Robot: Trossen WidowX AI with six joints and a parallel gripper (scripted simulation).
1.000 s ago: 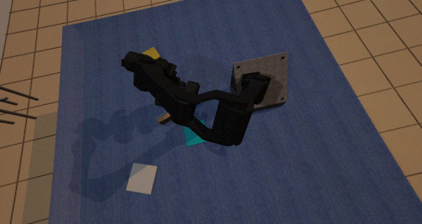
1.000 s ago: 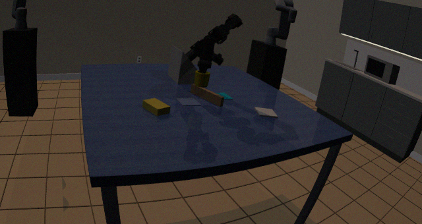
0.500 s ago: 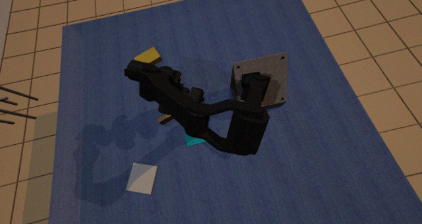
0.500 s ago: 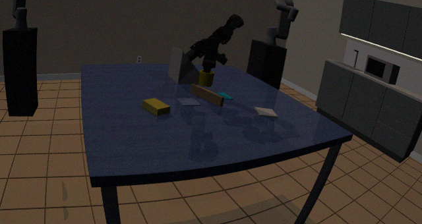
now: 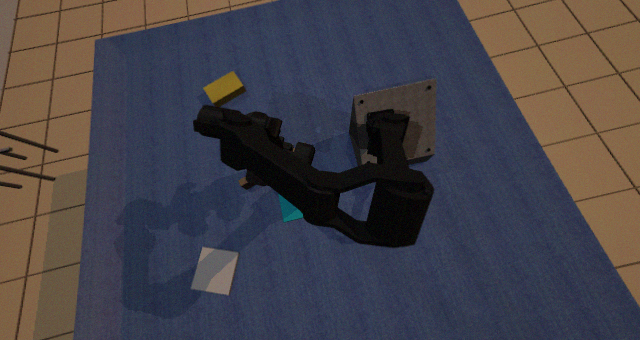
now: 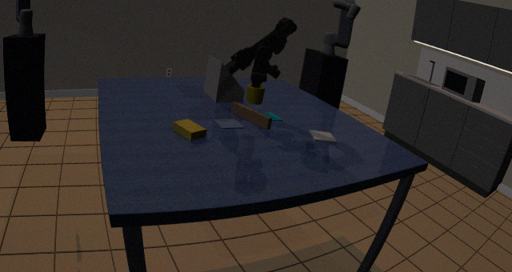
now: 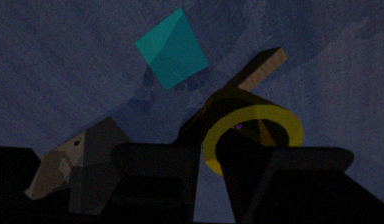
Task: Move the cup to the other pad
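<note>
The yellow cup (image 6: pixel 255 95) (image 7: pixel 295 129) is held off the table, above the far part of the wooden bar, and looks close to upright. My gripper (image 6: pixel 256 85) (image 7: pixel 206 122) is shut on the cup's wall. Inside the cup a purple marble (image 7: pixel 238 126) and something orange show; the rest is dark. The teal pad (image 5: pixel 290 211) (image 6: pixel 274 116) (image 7: pixel 172 52) lies flat beside the bar. A grey-blue pad (image 6: pixel 229 123) lies on the bar's other side. In the top view the arm hides the cup and that pad.
The wooden bar (image 5: pixel 244 182) (image 6: pixel 251 115) (image 7: pixel 263 70) stands between the teal and grey-blue pads. A white pad (image 5: pixel 215 272) (image 6: pixel 322 136) lies farther off. A yellow block (image 5: pixel 223 87) (image 6: pixel 189 129) lies near the grey-blue pad. The grey arm mount (image 5: pixel 420 97) (image 6: pixel 230 89) stands behind.
</note>
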